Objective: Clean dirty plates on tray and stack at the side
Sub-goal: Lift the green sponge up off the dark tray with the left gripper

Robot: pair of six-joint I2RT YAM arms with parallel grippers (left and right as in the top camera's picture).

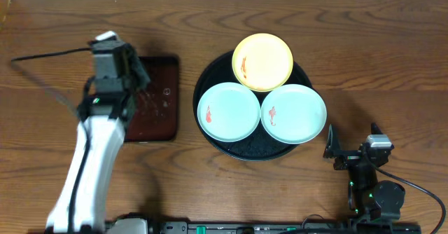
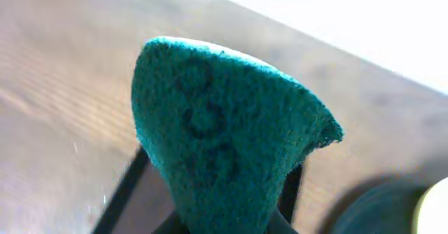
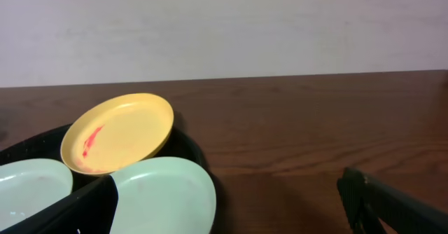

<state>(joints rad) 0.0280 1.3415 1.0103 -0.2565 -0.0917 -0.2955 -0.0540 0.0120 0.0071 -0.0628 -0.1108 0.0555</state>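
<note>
The round black tray (image 1: 222,144) holds three plates: a yellow plate (image 1: 262,62) at the back and two mint-blue plates, one left (image 1: 229,111) and one right (image 1: 294,113), each with a red-orange smear. My left gripper (image 1: 137,71) hangs over the reddish-brown tray and is shut on a green scouring sponge (image 2: 224,132). My right gripper (image 1: 334,150) is open and empty at the front right, raised over the table beside the black tray. The right wrist view shows the yellow plate (image 3: 117,132) leaning on the tray rim and a mint plate (image 3: 164,195).
A smaller rectangular reddish-brown tray (image 1: 155,97) lies left of the black tray. A black cable (image 1: 42,80) runs across the table's left side. Bare wood lies to the right of the plates.
</note>
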